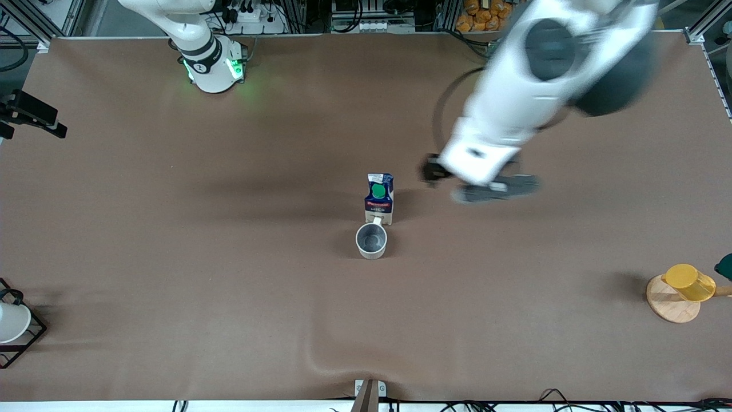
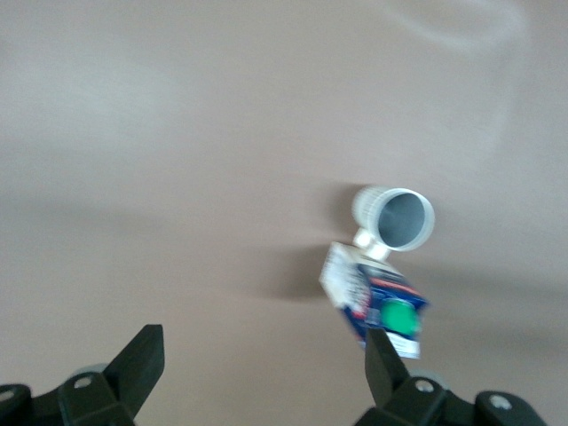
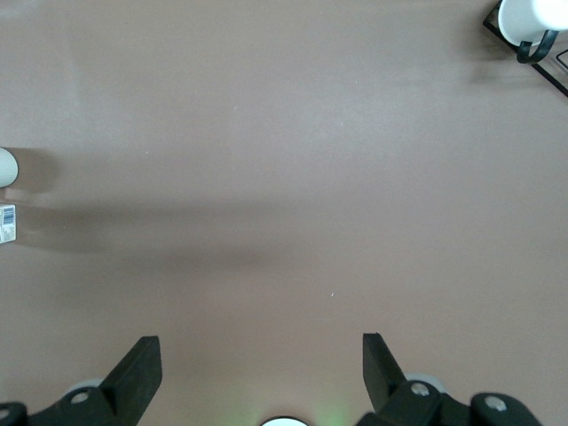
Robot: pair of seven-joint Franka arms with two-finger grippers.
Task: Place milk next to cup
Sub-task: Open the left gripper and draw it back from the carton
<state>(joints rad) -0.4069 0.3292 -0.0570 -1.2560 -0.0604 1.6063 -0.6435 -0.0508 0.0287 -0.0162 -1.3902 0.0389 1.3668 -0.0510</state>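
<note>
The milk (image 1: 379, 199), a dark blue and white carton with a green cap, stands upright mid-table. The pale grey cup (image 1: 372, 240) stands right beside it, nearer to the front camera, its handle toward the carton. My left gripper (image 1: 483, 186) is open and empty above the bare table, beside the milk toward the left arm's end. The left wrist view shows its open gripper (image 2: 264, 342), the milk (image 2: 377, 297) and the cup (image 2: 399, 217). My right gripper (image 3: 262, 342) is open and empty over bare table near its base; the right arm waits.
A yellow cup (image 1: 689, 281) hangs on a wooden mug stand with a round base at the left arm's end. A white cup (image 1: 11, 323) sits in a black wire rack at the right arm's end, also in the right wrist view (image 3: 532, 18).
</note>
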